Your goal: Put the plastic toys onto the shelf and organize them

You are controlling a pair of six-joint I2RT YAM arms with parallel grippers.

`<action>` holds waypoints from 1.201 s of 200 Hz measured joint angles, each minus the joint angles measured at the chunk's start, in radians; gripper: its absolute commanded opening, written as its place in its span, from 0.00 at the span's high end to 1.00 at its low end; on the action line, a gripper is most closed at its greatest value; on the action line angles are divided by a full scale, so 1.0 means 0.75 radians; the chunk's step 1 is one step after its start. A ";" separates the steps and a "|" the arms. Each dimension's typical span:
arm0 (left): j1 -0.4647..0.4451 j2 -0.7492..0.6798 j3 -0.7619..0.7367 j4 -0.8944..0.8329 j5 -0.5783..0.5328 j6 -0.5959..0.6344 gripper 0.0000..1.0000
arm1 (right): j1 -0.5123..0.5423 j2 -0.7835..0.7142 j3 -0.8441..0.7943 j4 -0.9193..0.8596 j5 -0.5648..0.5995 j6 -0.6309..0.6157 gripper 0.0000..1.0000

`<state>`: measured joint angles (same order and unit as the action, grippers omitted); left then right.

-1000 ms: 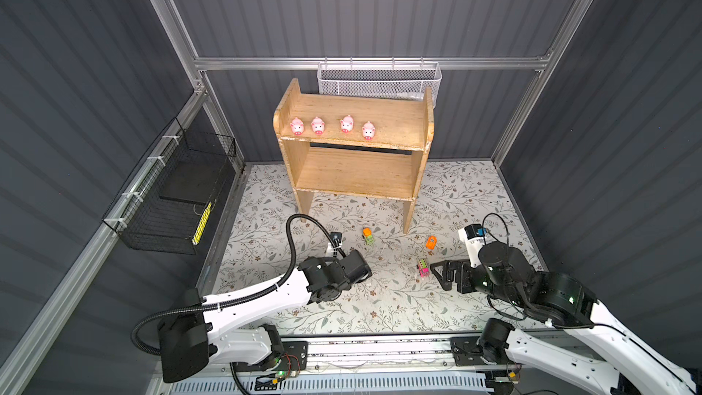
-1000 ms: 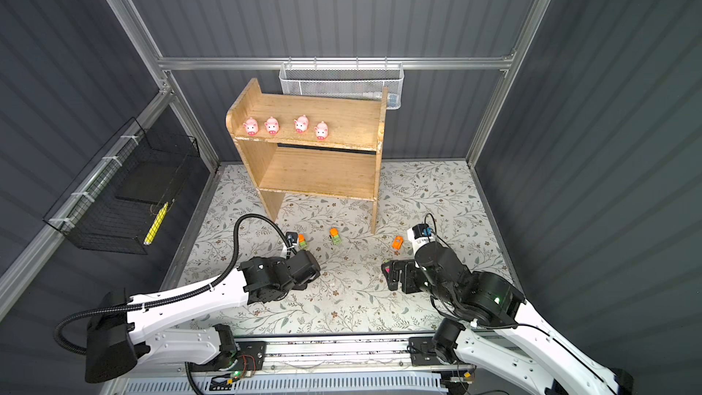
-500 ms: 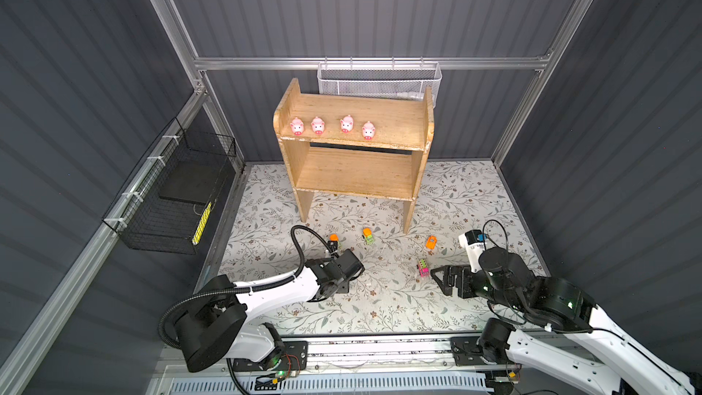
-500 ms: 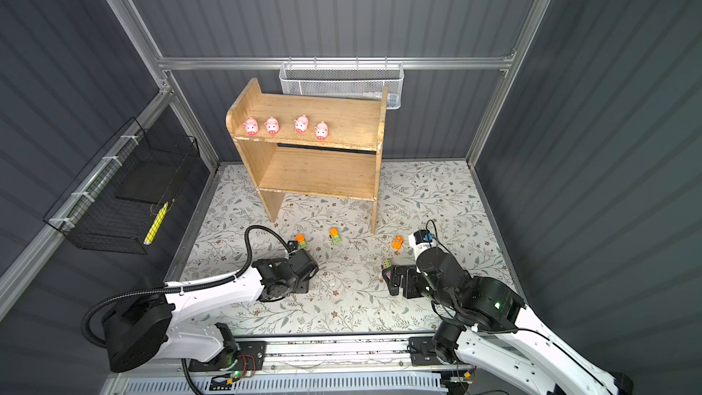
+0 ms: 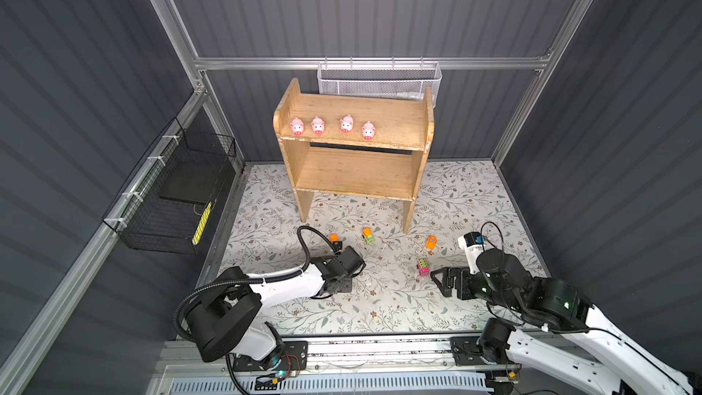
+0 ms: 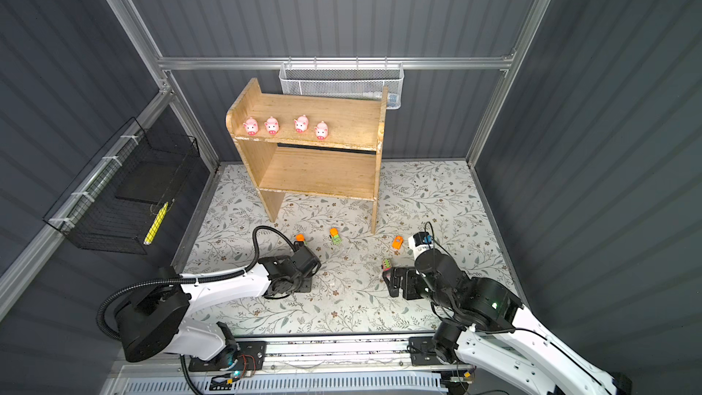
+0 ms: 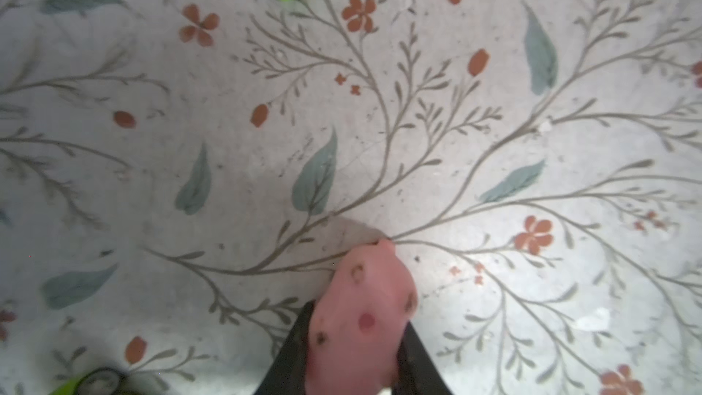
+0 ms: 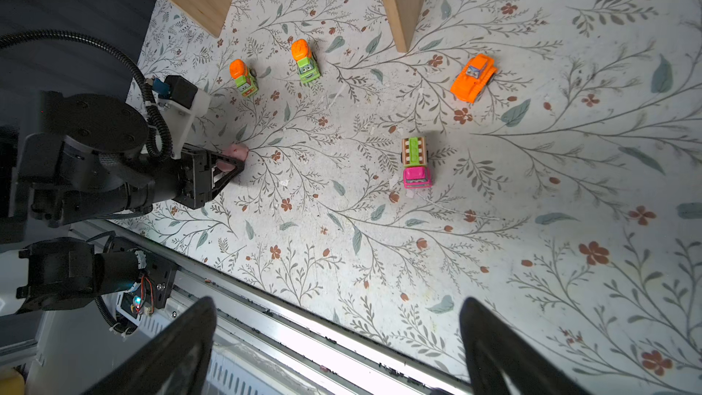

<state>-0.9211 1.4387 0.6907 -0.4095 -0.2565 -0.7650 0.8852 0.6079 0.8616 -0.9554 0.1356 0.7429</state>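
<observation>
My left gripper (image 7: 357, 340) is shut on a pink pig (image 7: 361, 309), low over the floral mat; the right wrist view shows that pig (image 8: 236, 151) poking out of the black fingers (image 8: 228, 174). Several more pigs (image 5: 296, 126) stand in a row on the top tier of the wooden shelf (image 5: 353, 178). Several small vehicles lie on the mat in front of the shelf: two orange-and-green (image 8: 243, 77) (image 8: 305, 60), one orange (image 8: 473, 77), one pink-and-green (image 8: 415, 163). My right gripper (image 5: 442, 279) stands open and empty, close to the pink-and-green vehicle (image 5: 422, 267).
A white mesh basket (image 5: 378, 83) hangs on the back wall behind the shelf. A black wire basket (image 5: 171, 199) hangs on the left wall. The metal rail (image 5: 361, 347) runs along the mat's front edge. The shelf's lower tier (image 6: 319, 174) holds nothing.
My left gripper has dropped toward the mat, drawn back a little and shut on the pink pig. The right gripper has shifted slightly toward the front, still open.
</observation>
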 measured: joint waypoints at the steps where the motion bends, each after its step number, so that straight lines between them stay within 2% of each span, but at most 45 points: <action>1: 0.000 -0.002 0.000 0.001 0.003 -0.001 0.68 | 0.000 0.000 -0.002 0.002 -0.001 0.001 0.01; 49: -0.004 -0.113 -0.092 0.363 0.321 -0.083 0.61 | 0.000 -0.001 -0.098 0.058 -0.061 0.040 0.01; 67: -0.024 -0.078 -0.119 0.491 0.408 -0.122 0.58 | 0.000 -0.008 -0.102 0.058 -0.072 0.053 0.01; 111: -0.097 0.100 -0.121 0.727 0.519 -0.184 0.59 | 0.000 -0.026 -0.104 0.061 -0.077 0.079 0.01; 136: -0.124 0.162 -0.101 0.788 0.533 -0.195 0.60 | 0.000 -0.032 -0.122 0.057 -0.081 0.093 0.01; 149: -0.135 0.168 -0.092 0.786 0.532 -0.195 0.65 | 0.000 -0.042 -0.129 0.052 -0.081 0.102 0.01; 177: -0.160 0.167 -0.078 0.760 0.512 -0.197 0.65 | 0.000 -0.070 -0.129 0.030 -0.079 0.117 0.01; 187: -0.178 0.166 -0.066 0.742 0.497 -0.197 0.68 | 0.000 -0.071 -0.130 0.026 -0.079 0.118 0.01; 217: -0.243 0.167 0.030 0.599 0.418 -0.183 0.73 | 0.000 -0.052 -0.129 0.026 -0.079 0.117 0.01; 240: -0.297 0.167 0.167 0.401 0.287 -0.163 0.75 | 0.000 -0.039 -0.129 0.026 -0.080 0.117 0.01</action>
<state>-1.1435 1.5639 0.8162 -0.1089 -0.0414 -0.8871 0.8852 0.5785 0.7647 -0.9360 0.0757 0.8307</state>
